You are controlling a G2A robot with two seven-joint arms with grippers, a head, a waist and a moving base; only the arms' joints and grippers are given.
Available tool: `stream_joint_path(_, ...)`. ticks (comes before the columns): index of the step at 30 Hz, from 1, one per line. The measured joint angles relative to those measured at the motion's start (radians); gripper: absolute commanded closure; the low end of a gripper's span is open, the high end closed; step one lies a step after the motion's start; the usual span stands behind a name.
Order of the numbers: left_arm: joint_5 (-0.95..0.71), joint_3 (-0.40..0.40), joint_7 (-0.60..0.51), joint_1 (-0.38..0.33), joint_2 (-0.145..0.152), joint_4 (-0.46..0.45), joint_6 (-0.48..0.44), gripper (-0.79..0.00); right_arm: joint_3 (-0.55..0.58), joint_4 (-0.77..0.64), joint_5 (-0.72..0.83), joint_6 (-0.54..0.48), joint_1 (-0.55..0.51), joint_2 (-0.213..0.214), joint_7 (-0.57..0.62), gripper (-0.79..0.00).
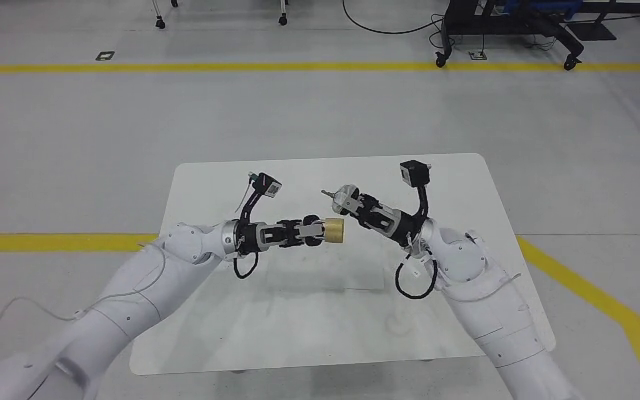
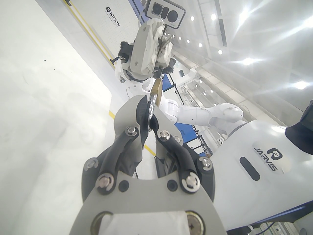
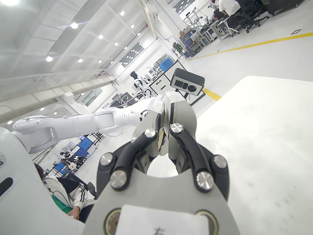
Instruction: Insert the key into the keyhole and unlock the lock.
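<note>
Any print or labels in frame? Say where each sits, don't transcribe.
Logo and lettering, left unquoted: white partition panel in the room behind.
Handwritten mark, cut off by the frame edge: white tape patch at the right gripper's base.
Brass padlock held in the left gripper: no print visible.
</note>
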Motion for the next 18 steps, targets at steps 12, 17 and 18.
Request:
stream_joint_path(12, -0.011, -0.064, -0.035, 0.029, -0.006, 0.002, 0.035, 0.000, -0.005, -0.057, 0.057, -0.026, -0.036, 0.006, 0.106, 0.000)
stream_joint_path(17, -0.050, -0.097, -0.069, 0.046, -0.012, 0.003, 0.069, 0.000, 0.001, -0.104, 0.042, -0.027, -0.056, 0.012, 0.135, 0.000)
stream_joint_path(18, -0.071, -0.109, -0.083, 0.052, -0.014, 0.008, 0.083, 0.000, 0.009, -0.116, 0.033, -0.033, -0.061, 0.013, 0.129, 0.000)
